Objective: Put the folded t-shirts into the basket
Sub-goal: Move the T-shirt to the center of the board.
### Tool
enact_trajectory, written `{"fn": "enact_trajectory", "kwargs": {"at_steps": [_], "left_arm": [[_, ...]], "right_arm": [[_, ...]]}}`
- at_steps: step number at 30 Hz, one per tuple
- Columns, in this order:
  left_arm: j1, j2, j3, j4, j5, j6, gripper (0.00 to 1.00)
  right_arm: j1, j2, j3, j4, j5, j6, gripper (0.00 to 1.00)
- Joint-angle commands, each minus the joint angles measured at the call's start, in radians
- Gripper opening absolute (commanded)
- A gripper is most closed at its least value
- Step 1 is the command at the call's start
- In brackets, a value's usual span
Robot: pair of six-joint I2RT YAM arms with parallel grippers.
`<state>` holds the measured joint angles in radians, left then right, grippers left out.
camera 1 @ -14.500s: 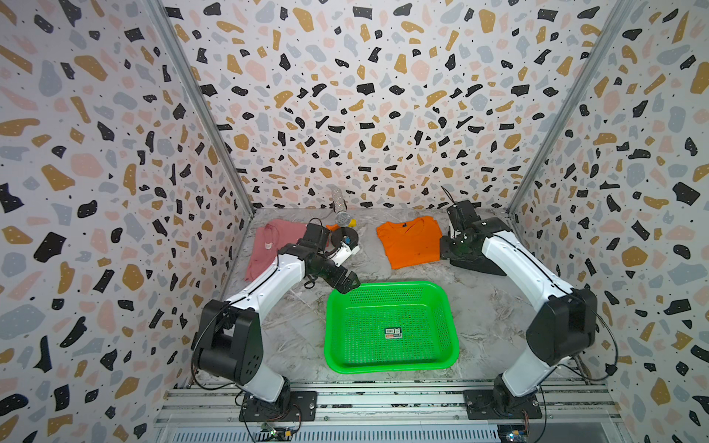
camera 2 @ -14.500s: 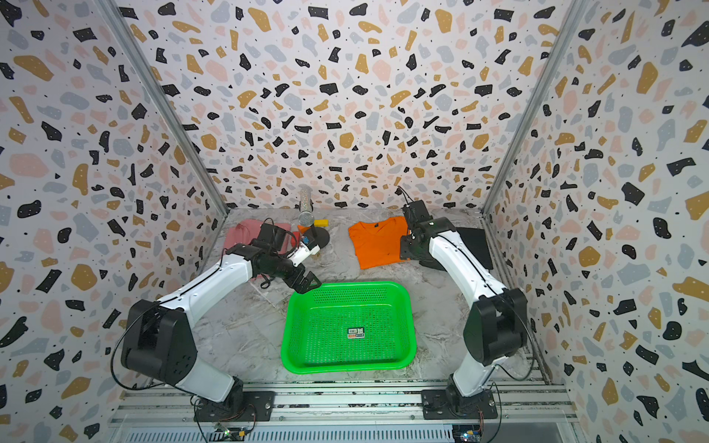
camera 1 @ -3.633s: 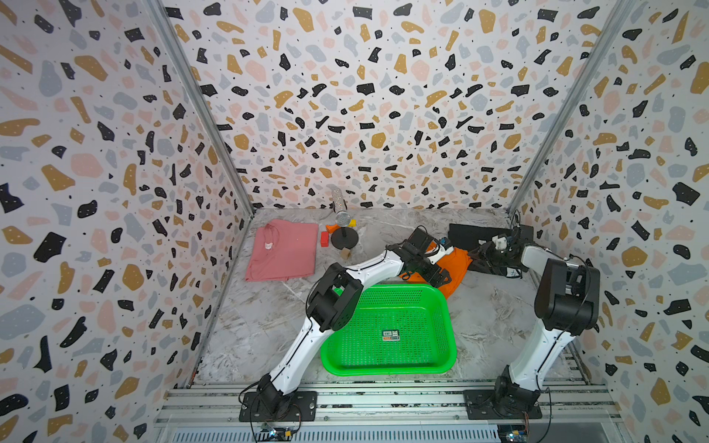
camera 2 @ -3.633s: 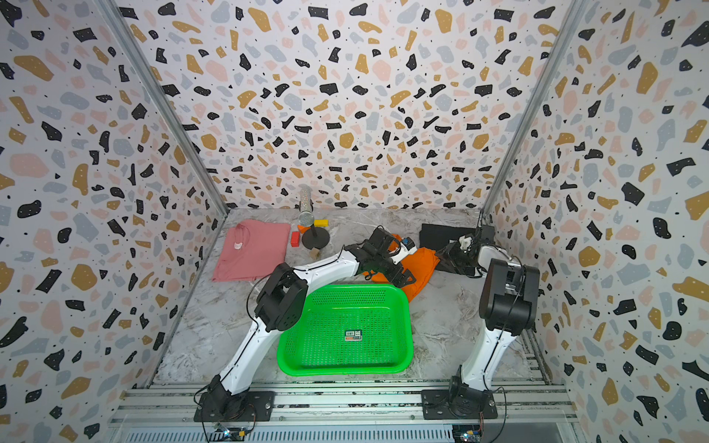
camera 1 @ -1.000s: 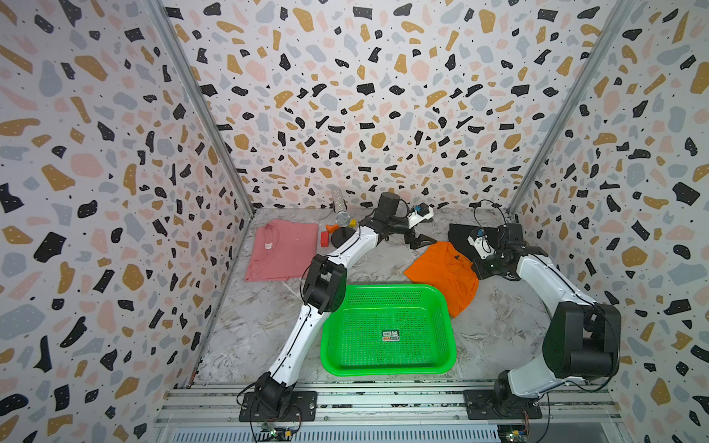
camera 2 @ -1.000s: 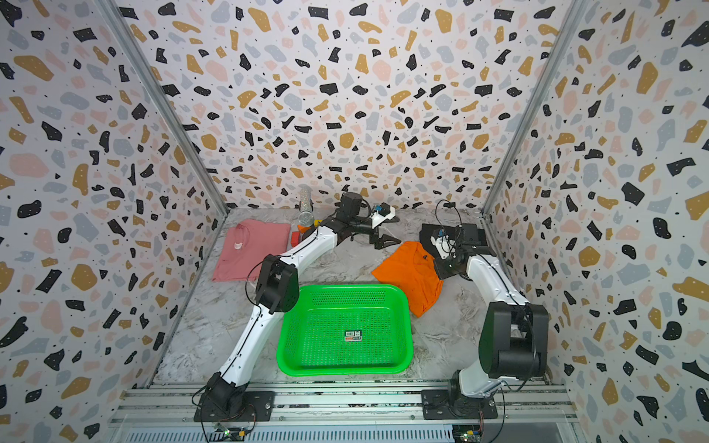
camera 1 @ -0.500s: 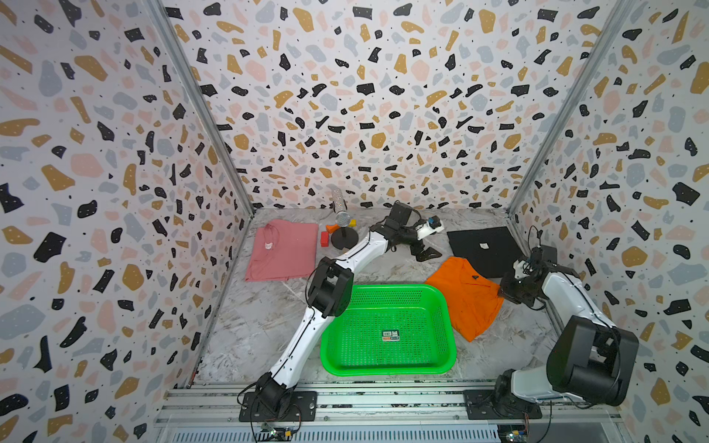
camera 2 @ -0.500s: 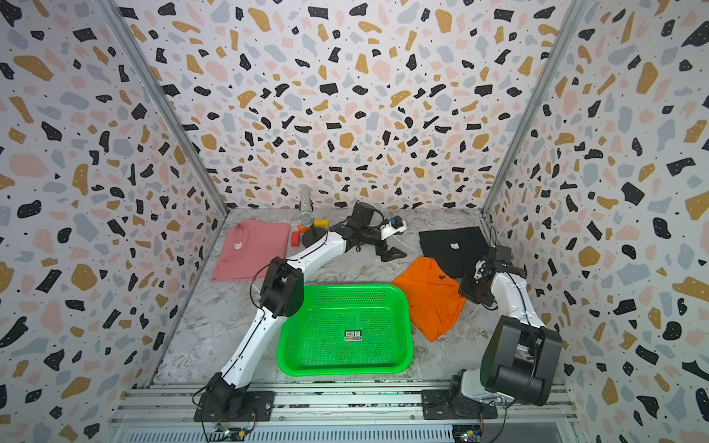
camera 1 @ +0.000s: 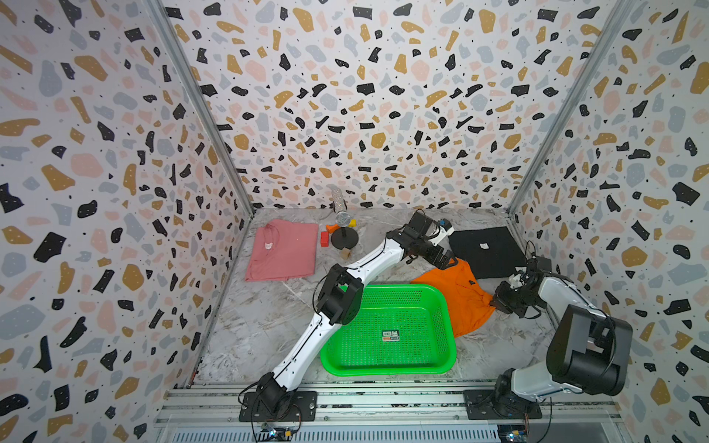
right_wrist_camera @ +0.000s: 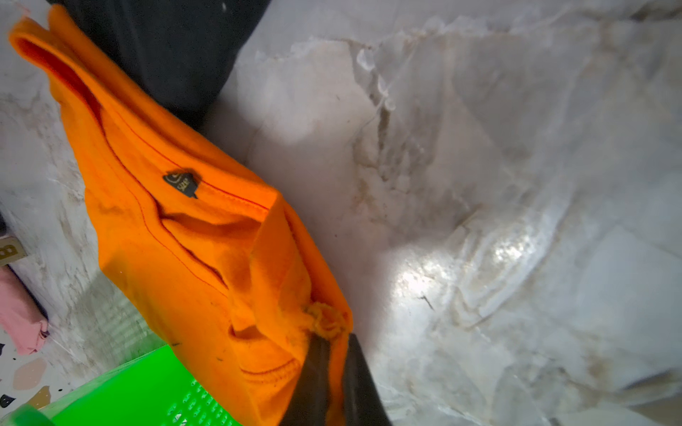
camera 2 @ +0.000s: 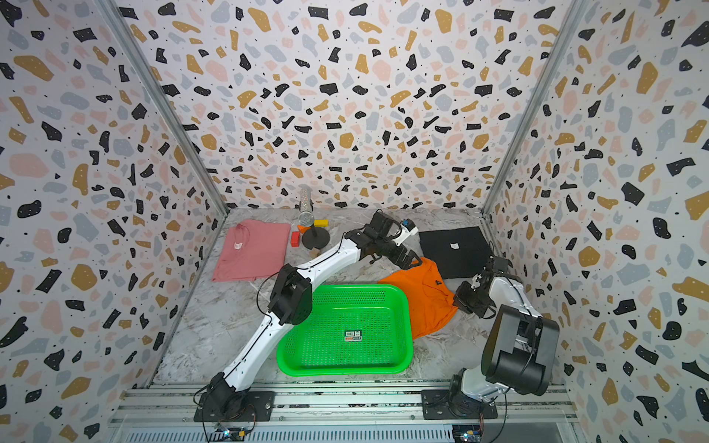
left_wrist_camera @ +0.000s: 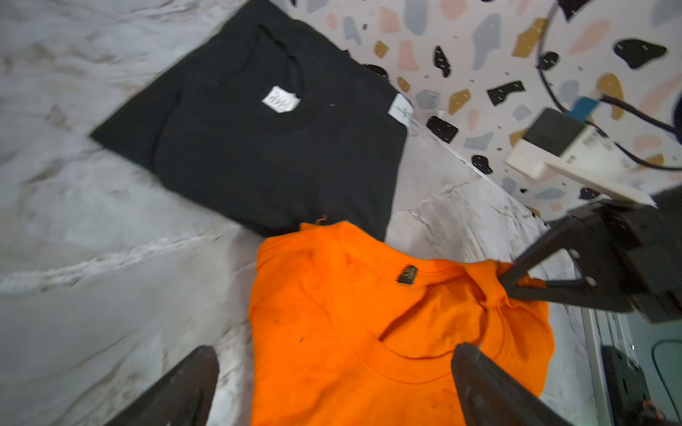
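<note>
– Marbled tabletop [camera 1: 268, 318] noted. Which step is in hand?
– Transfer of the orange t-shirt [camera 1: 456, 295]. One edge is pinched between the clenched fingers [right_wrist_camera: 360, 380] of the right gripper [right_wrist_camera: 332, 337]. The left gripper [left_wrist_camera: 332, 354] is spread wide over the cloth, with nothing grasped. The shirt is rumpled on the table against the basket [camera 1: 383, 370] rim, outside it.
– Next move?
– By judgement, a second edge is to be gripped and the cloth lifted over the rim. The pink t-shirt [camera 1: 282, 249] and black t-shirt [camera 1: 485, 251] are left flat, untouched.
– Legible writing?
– None. The neck labels [left_wrist_camera: 280, 99] and basket sticker [camera 1: 390, 336] cannot be read.
</note>
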<state>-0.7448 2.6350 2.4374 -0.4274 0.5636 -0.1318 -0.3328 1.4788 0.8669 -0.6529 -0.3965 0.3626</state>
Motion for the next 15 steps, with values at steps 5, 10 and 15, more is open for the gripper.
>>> {"fn": "enact_trajectory", "kwargs": {"at_steps": [5, 10, 15], "left_arm": [[0.016, -0.038, -0.031, 0.065, -0.011, -0.049, 1.0], [0.013, -0.131, 0.029, -0.166, 0.09, 0.295, 1.0], [0.018, -0.215, 0.079, -0.639, 0.048, 0.826, 1.0]], "right_arm": [[-0.003, -0.016, -0.012, 0.006, -0.059, -0.005, 0.0], [-0.002, -0.014, 0.001, 0.013, -0.068, -0.012, 0.0], [-0.002, -0.009, 0.028, -0.013, -0.058, -0.048, 0.0]]}}
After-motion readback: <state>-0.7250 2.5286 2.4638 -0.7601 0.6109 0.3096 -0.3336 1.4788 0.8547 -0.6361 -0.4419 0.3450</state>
